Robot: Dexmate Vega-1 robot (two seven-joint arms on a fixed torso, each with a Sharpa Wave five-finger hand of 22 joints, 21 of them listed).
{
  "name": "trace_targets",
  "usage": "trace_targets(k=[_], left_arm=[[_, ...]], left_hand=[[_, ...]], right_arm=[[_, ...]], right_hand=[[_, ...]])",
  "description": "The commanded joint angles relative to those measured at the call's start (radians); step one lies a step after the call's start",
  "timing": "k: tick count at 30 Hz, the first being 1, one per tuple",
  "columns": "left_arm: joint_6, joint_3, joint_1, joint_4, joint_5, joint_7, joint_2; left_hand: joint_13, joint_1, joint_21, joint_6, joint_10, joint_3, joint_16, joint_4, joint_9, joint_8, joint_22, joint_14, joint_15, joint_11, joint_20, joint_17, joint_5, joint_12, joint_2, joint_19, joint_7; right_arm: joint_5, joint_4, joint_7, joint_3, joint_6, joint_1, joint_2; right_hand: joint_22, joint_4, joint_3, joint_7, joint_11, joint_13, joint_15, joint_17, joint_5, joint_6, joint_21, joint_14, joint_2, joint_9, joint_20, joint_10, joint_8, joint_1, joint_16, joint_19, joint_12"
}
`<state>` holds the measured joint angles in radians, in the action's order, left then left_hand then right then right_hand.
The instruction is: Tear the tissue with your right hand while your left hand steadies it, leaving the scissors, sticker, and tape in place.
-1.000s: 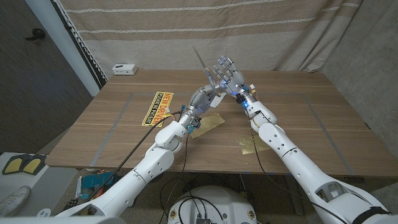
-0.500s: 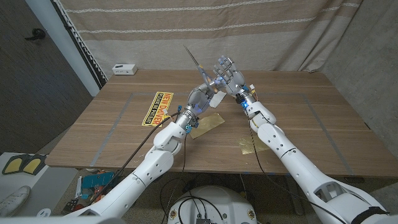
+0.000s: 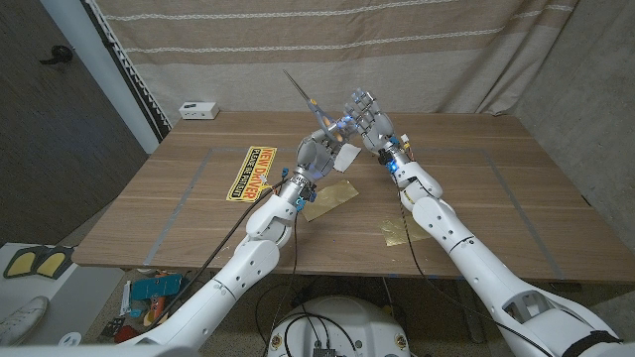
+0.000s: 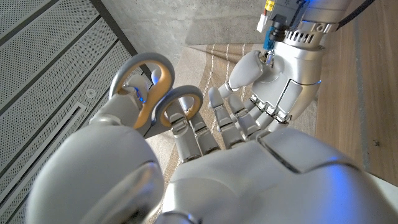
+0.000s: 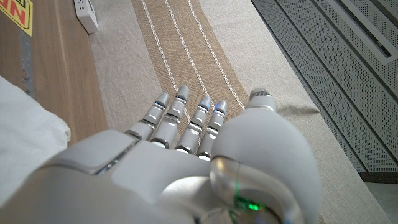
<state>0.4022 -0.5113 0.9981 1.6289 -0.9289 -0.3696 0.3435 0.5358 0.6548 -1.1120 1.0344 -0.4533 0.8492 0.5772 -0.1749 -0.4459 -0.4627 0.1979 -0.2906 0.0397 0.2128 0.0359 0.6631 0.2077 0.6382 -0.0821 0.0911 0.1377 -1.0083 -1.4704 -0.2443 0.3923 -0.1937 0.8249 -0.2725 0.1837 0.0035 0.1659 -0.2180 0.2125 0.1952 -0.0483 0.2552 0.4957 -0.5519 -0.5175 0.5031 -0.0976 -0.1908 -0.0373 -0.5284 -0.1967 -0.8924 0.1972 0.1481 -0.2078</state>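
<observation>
1. Since the earlier frames the scissors (image 3: 314,104) have tipped, their point swinging toward the sticker's (image 3: 251,172) side. The left hand (image 3: 316,157) has risen a little, and more of the white tissue (image 3: 347,157) shows.
2. The bench (image 3: 476,188) carries the sticker. Both arms meet above it, beyond the sticker and well off the surface.
3. The left hand grasps the scissors by their handles (image 4: 149,93), blade slanting up. That goes against the task, which wants them left alone.
4. The right hand (image 3: 365,117) is raised just beside the left, fingers (image 5: 180,115) stretched out. It does not pinch the tissue.
5. The tissue lies on the table below the two hands, on the far side from the sticker.
6. Judged step: the tear is not yet begun. The next move calls for a firm right-hand pinch on the tissue, then a pull away from the left hand.
</observation>
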Motion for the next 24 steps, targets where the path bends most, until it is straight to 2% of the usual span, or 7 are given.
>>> trace_targets(k=[1, 7, 13, 16, 17, 19, 24], left_arm=[[0.003, 0.02, 0.026, 0.007, -0.025, 0.007, -0.012], [0.014, 0.023, 0.023, -0.009, -0.038, -0.018, -0.022], [0.026, 0.021, 0.005, -0.038, -0.05, -0.067, -0.038], [0.028, 0.02, -0.002, -0.048, -0.053, -0.086, -0.043], [0.03, 0.02, -0.007, -0.057, -0.059, -0.104, -0.046], [0.033, 0.02, -0.014, -0.071, -0.069, -0.13, -0.052], [0.035, 0.021, -0.02, -0.084, -0.073, -0.152, -0.06]], left_hand=[[0.007, 0.015, 0.005, 0.063, 0.007, 0.023, 0.008, 0.033, 0.003, -0.007, 0.002, 0.001, 0.177, 0.003, 0.05, 0.008, 0.001, -0.004, 0.006, -0.002, 0.052], [0.011, 0.016, 0.006, 0.058, 0.021, 0.021, 0.006, 0.032, 0.014, -0.003, 0.003, 0.006, 0.177, 0.002, 0.05, 0.013, 0.001, -0.014, 0.001, -0.003, 0.054], [0.023, 0.015, 0.009, -0.001, 0.054, 0.026, -0.014, 0.031, 0.047, 0.033, 0.003, 0.022, 0.178, 0.003, 0.049, 0.015, 0.004, -0.038, -0.009, -0.004, 0.071], [0.027, 0.017, 0.011, 0.001, 0.057, 0.026, -0.021, 0.027, 0.055, 0.036, 0.003, 0.026, 0.179, 0.003, 0.051, 0.013, 0.004, -0.042, -0.018, -0.002, 0.074], [0.029, 0.032, 0.011, 0.011, 0.055, 0.027, -0.017, 0.018, 0.062, 0.035, 0.002, 0.023, 0.183, 0.004, 0.058, 0.017, 0.004, -0.044, -0.017, -0.006, 0.074], [0.037, 0.08, 0.012, 0.011, 0.052, 0.03, -0.009, 0.009, 0.081, 0.044, 0.003, 0.028, 0.184, 0.004, 0.052, 0.034, -0.006, -0.05, 0.017, -0.003, 0.074], [0.042, 0.091, 0.012, -0.006, 0.052, 0.025, -0.014, 0.005, 0.096, 0.058, 0.003, 0.031, 0.181, 0.004, 0.058, 0.035, -0.016, -0.057, 0.005, -0.005, 0.077]], right_arm=[[0.011, -0.019, 0.04, -0.012, -0.009, 0.013, -0.015], [0.015, -0.012, 0.041, -0.01, -0.01, 0.009, -0.017], [0.013, -0.006, 0.033, -0.01, -0.009, 0.003, -0.017], [0.011, -0.002, 0.02, -0.008, -0.004, -0.003, -0.022], [0.011, -0.003, 0.019, -0.008, -0.002, -0.004, -0.023], [0.012, -0.001, 0.014, -0.006, 0.002, -0.007, -0.026], [0.011, -0.002, 0.016, -0.006, 0.01, -0.01, -0.029]], right_hand=[[0.004, -0.004, 0.001, 0.001, -0.002, 0.003, -0.124, 0.0, 0.004, -0.014, 0.001, -0.009, -0.007, 0.001, -0.009, 0.001, -0.003, 0.003, 0.003, -0.002, -0.007], [0.004, -0.005, 0.003, 0.001, -0.002, 0.002, -0.125, -0.002, 0.005, -0.016, 0.004, -0.013, -0.007, 0.001, -0.006, 0.003, -0.003, 0.005, 0.002, -0.005, -0.007], [0.004, -0.005, 0.003, 0.001, -0.002, 0.002, -0.125, -0.005, 0.005, -0.016, 0.006, -0.014, -0.007, 0.001, -0.005, 0.003, -0.003, 0.005, 0.003, -0.006, -0.007], [0.004, -0.006, 0.004, 0.001, -0.002, 0.002, -0.125, -0.006, 0.006, -0.015, 0.006, -0.015, -0.007, 0.001, -0.005, 0.003, -0.002, 0.005, 0.003, -0.005, -0.007], [0.004, -0.006, 0.004, 0.003, -0.002, 0.002, -0.124, -0.006, 0.006, -0.014, 0.007, -0.019, -0.007, 0.0, -0.004, 0.003, -0.002, 0.006, 0.002, -0.006, -0.007], [0.004, -0.007, 0.005, 0.002, -0.002, 0.001, -0.115, -0.009, 0.007, -0.012, 0.009, -0.028, -0.007, 0.0, -0.002, 0.005, -0.001, 0.006, -0.001, -0.008, -0.006], [0.004, -0.007, 0.006, 0.0, -0.002, 0.001, -0.113, -0.011, 0.007, -0.01, 0.012, -0.034, -0.007, 0.0, 0.002, 0.007, 0.001, 0.007, -0.002, -0.011, -0.005]])
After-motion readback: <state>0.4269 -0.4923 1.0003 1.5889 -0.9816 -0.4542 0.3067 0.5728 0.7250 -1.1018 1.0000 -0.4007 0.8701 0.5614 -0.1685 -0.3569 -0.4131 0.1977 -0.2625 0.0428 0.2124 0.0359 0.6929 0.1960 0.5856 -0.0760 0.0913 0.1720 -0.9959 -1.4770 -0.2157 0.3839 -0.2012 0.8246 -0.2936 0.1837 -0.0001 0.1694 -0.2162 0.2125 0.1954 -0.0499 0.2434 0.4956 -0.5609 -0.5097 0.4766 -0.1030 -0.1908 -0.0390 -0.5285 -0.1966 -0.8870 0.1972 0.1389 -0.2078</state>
